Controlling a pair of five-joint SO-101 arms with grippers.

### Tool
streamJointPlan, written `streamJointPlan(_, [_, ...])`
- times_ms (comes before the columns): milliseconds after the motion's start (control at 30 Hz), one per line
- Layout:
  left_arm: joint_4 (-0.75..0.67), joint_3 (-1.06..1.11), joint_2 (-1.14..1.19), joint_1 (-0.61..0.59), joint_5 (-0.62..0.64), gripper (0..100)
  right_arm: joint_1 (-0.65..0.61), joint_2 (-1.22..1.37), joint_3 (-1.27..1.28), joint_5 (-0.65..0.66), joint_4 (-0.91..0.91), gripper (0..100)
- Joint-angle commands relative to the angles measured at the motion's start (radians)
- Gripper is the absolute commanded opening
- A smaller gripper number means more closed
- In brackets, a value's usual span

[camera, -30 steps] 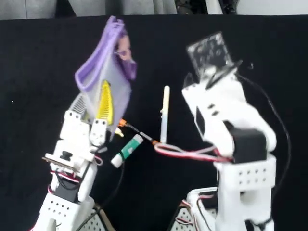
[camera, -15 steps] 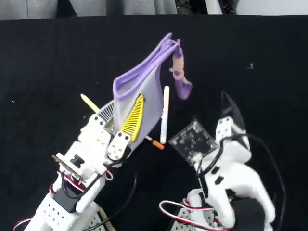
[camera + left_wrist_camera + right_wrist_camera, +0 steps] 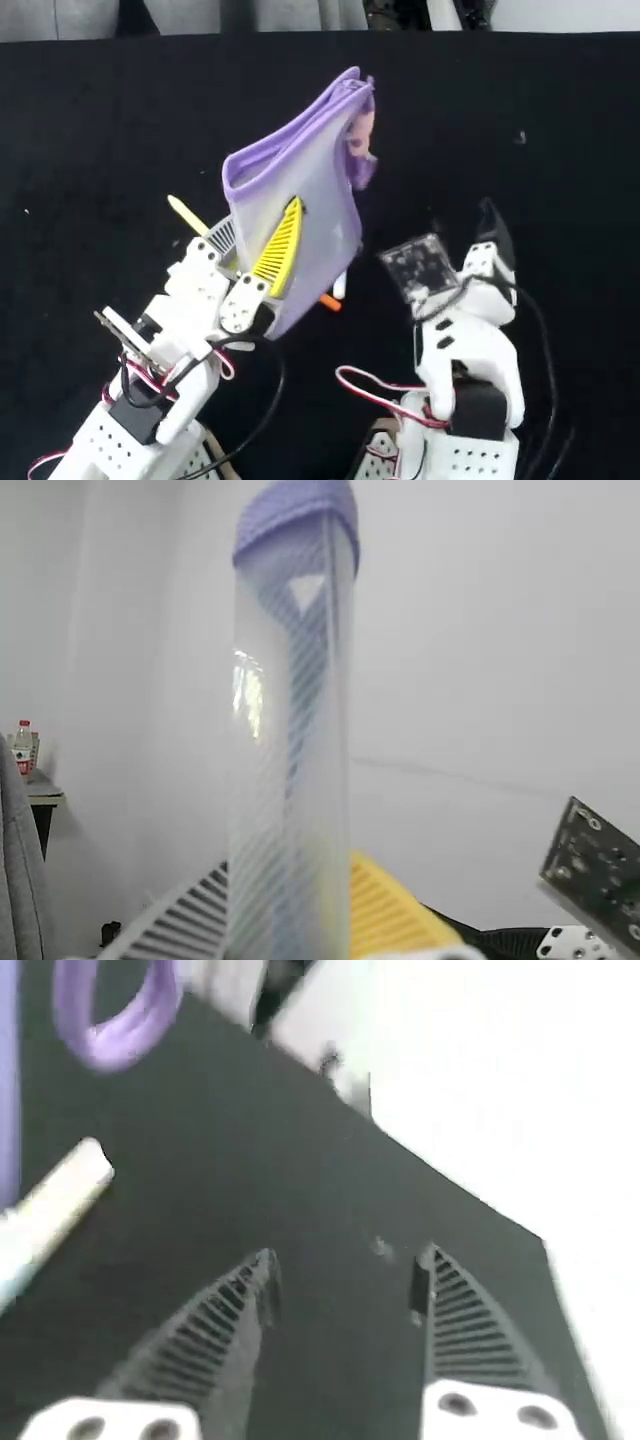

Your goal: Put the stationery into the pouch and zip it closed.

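My left gripper is shut on the lower edge of the translucent purple pouch and holds it up above the black table. The pouch stands upright between the left gripper's yellow and ribbed fingers. A white pen and an orange-tipped item peek out under the pouch, and a yellow pencil lies to its left. My right gripper is well above the table at the right, open and empty. The open right gripper hovers over bare cloth, with the white pen off to one side.
The pouch's purple wrist loop hangs from its top corner, and the same loop appears in the right wrist view. The right arm's camera board sits close to the pouch. The table's far edge meets a pale wall.
The left arm has swung the pouch right and raised it a little over the pen. The right arm folded down and turned toward the table's far side.
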Motion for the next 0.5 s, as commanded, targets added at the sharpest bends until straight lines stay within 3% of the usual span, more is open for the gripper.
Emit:
streamJointPlan(0, [0.0, -0.064, -0.015, 0.013, 0.012, 3, -0.094, 0.082, -0.085, -0.181, -0.043, 21.4])
streamJointPlan(167, [0.011, -0.062, -0.015, 0.013, 0.012, 3, -0.15, 0.185, -0.206, -0.354, -0.101, 25.7])
streamJointPlan(467, [0.068, -0.071, -0.017, 0.015, 0.012, 3, -0.25, 0.42, -0.397, -0.491, -0.166, 25.5])
